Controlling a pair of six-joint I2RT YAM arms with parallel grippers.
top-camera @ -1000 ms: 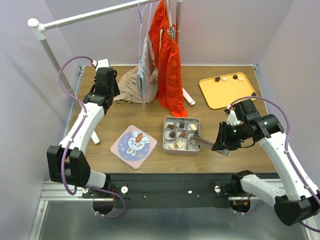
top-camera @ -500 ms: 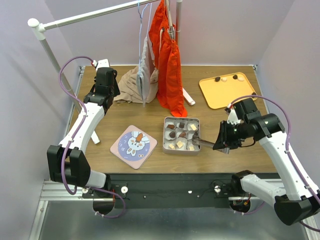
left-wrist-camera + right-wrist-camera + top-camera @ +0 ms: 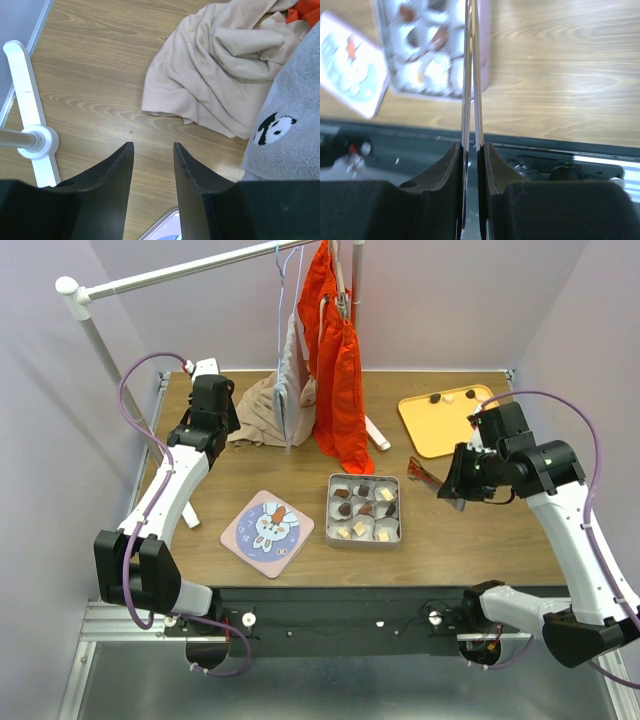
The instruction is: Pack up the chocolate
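An open metal tin [image 3: 332, 512] at the table's front centre holds several dark and cream chocolate pieces [image 3: 345, 508] in white paper cups. It also shows blurred in the right wrist view [image 3: 485, 45]. More chocolate pieces [image 3: 436, 398] lie on the orange tray [image 3: 440, 435] at the back right. My right gripper [image 3: 447, 485] [image 3: 471, 146] is shut on metal tongs [image 3: 420, 469] [image 3: 471, 75], held above the table between tin and tray. The tong tips run out of the wrist view. My left gripper [image 3: 218, 420] [image 3: 152, 147] is open and empty at the back left.
A bunny-printed tin lid [image 3: 267, 526] lies left of the tin. A beige cloth [image 3: 225, 60] is heaped ahead of the left gripper, beside a grey panda towel [image 3: 290, 130]. Orange clothes [image 3: 338, 370] hang from a white rack [image 3: 180, 275]; its foot [image 3: 27, 105] stands nearby.
My right gripper has lifted the tongs out of the tin and swung them back and to the right, toward the orange tray. The left arm has not moved.
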